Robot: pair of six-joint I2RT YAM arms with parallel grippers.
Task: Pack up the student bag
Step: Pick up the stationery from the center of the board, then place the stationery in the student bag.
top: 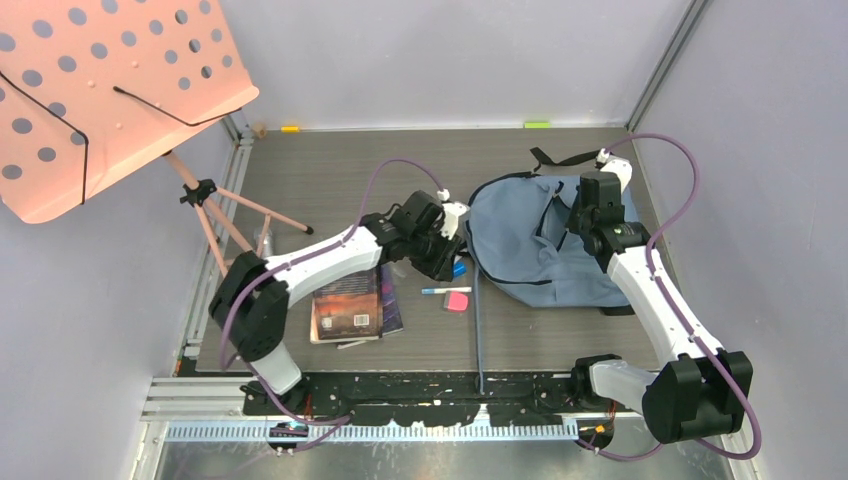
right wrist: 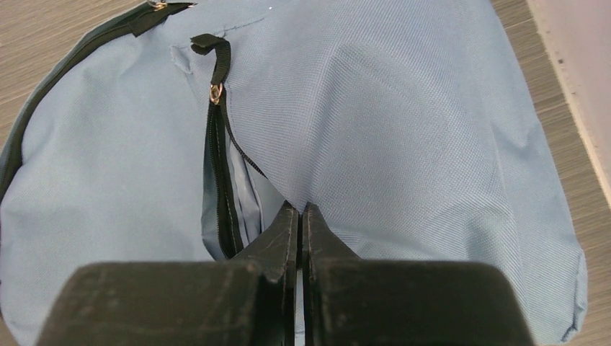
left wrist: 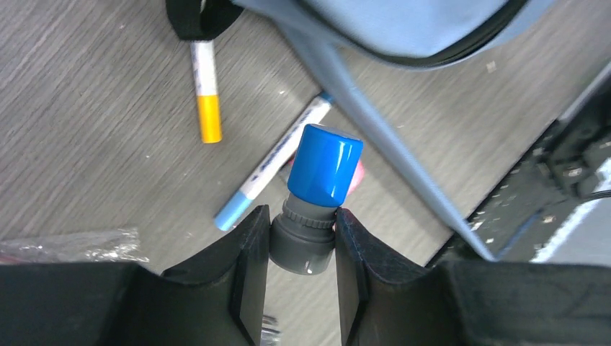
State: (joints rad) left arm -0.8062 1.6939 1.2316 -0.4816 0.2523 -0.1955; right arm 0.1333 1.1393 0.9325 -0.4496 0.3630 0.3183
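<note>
**Capped cylinder held at the backpack's left edge, right fingers shut on its front**

The large, soft grey-blue fabric backpack (top: 520, 250) lies flat on the right half of the dark wood-grain table (top: 320, 180). Its front zipper (right wrist: 216, 173) is partly undone. One long blue strap (top: 479, 330) trails toward the near edge.

The left gripper (left wrist: 302, 223) hangs just off the bag's left side. Its two black fingers are partly closed on the grey body of a short cylinder with a glossy blue cap (left wrist: 326, 164), which sticks out past the fingertips.

Small things crowd the table beneath it:
- a white marker with a light-blue cap (left wrist: 274, 162);
- a white marker with a yellow band (left wrist: 207, 94);
- a pink eraser (top: 457, 301), mostly hidden behind the cap in the left wrist view;
- crumpled clear plastic (left wrist: 72, 245).

The blue strap runs across this patch, just beside the blue-capped marker. A stack of dark-covered books (top: 350, 305) lies under the left forearm.

The right gripper (right wrist: 300, 216) is over the bag's front panel, its tips pressed together right beside the open zipper. Whether they pinch any fabric cannot be told.

A pink perforated music stand (top: 110, 90) on a tripod fills the far-left corner, well apart from the bag.
</note>
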